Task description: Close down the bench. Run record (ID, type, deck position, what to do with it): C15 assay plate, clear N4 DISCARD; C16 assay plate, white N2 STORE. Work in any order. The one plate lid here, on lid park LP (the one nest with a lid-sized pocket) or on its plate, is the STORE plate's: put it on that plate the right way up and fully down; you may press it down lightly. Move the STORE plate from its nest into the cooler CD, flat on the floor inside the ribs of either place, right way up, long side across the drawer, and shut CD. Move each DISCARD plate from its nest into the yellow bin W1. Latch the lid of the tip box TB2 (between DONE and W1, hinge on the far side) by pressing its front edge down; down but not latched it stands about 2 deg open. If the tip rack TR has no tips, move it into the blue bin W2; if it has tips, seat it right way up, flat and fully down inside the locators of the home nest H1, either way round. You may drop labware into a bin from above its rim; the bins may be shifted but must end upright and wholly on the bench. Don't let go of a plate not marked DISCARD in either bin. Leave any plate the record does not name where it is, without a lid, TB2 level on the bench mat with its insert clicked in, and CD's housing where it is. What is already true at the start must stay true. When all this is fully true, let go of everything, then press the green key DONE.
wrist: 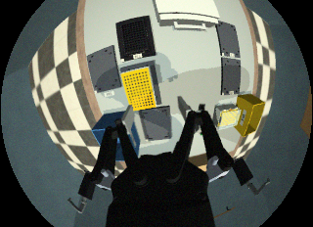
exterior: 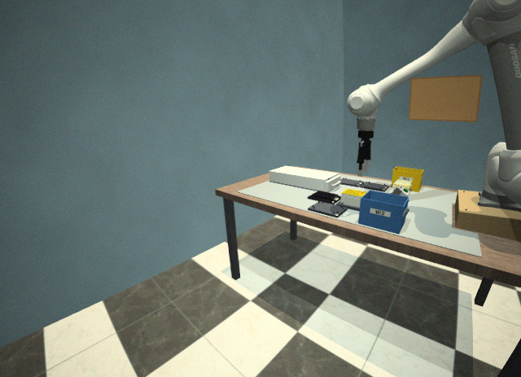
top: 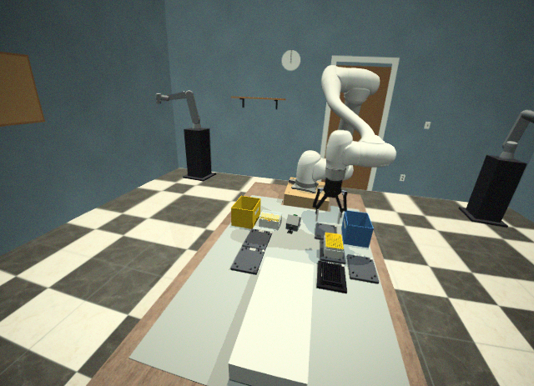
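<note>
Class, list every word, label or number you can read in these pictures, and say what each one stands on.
"W2": white label on the blue bin.
"DOOSAN": up the side of the robot arm.
White label on the yellow bin: too blurred to read.
Wall clock: no readable numbers.

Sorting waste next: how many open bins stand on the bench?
2. The yellow bin stands at the bench's far left; the blue bin at far right, beside the yellow tip rack.
</note>
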`<state>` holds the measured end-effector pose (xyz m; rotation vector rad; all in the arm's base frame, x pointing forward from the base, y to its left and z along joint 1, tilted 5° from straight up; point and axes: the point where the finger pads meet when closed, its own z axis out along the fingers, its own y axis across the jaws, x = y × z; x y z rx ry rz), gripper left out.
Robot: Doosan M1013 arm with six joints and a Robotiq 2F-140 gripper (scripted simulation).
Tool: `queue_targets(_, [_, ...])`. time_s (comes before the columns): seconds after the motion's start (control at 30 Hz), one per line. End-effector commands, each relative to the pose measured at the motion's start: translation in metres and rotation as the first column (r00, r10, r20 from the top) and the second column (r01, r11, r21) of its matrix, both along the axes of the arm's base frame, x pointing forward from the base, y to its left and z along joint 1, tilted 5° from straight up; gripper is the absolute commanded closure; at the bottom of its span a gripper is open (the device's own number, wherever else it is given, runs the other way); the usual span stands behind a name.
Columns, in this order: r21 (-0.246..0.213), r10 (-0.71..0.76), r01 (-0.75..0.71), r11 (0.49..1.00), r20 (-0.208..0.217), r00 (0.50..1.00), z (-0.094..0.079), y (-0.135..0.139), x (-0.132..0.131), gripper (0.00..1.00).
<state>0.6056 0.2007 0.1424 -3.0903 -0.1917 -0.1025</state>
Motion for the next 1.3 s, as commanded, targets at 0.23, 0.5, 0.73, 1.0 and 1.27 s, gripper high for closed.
queue_targets(0.23, [0.0, 0.0, 0.0, 1.0, 0.0, 1.0, 0.004, 0.033, 0.008, 0.34])
queue_targets(0.5, [0.0, 0.0, 0.0, 1.0, 0.0, 1.0, 0.005, 0.047, 0.012, 0.34])
queue_targets(0.73, [0.0, 0.0, 0.0, 1.0, 0.0, 1.0, 0.005, 0.047, 0.012, 0.34])
queue_targets(1.0, [0.0, 0.0, 0.0, 1.0, 0.0, 1.0, -0.006, 0.048, 0.012, 0.34])
queue_targets(1.27, [0.0, 0.0, 0.0, 1.0, 0.0, 1.0, -0.014, 0.048, 0.013, 0.34])
